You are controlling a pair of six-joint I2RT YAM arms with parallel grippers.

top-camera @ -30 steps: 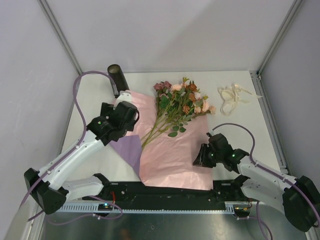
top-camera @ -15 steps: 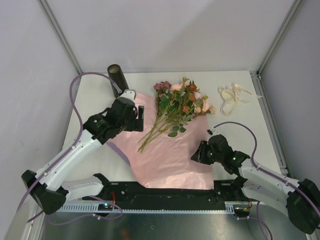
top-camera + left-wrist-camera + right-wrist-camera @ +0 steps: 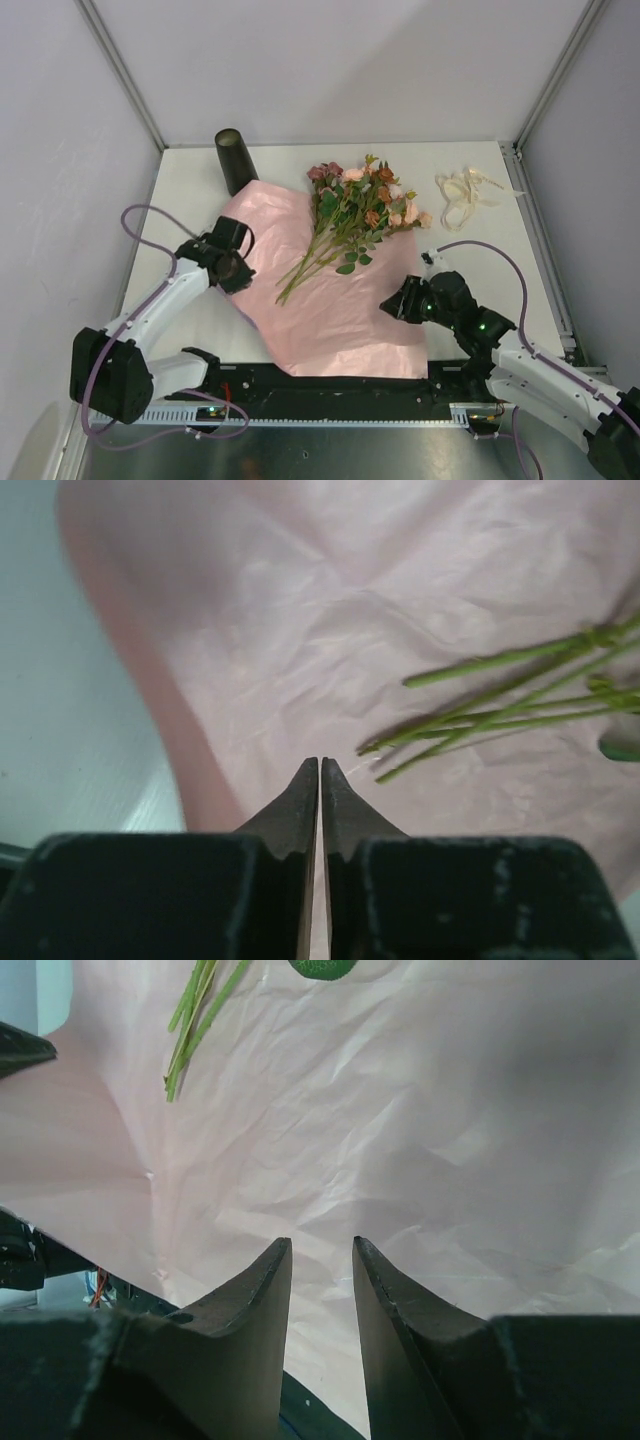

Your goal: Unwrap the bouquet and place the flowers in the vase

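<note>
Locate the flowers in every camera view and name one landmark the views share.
Top external: the flowers lie mid-table, heads toward the far edge, stems running toward the near left.
Left wrist: the green stem ends and part of a leaf show, at the right side.
Right wrist: stem ends show at the top left, and part of a leaf at the top centre.
Shared landmark: the pink paper lying under the stems in all three.

L gripper [image 3: 319,764] tips pressed together over pink paper sheet [image 3: 300,630]; green stems [image 3: 500,705] at 3 o'clock, table [image 3: 60,740] at 9
</note>
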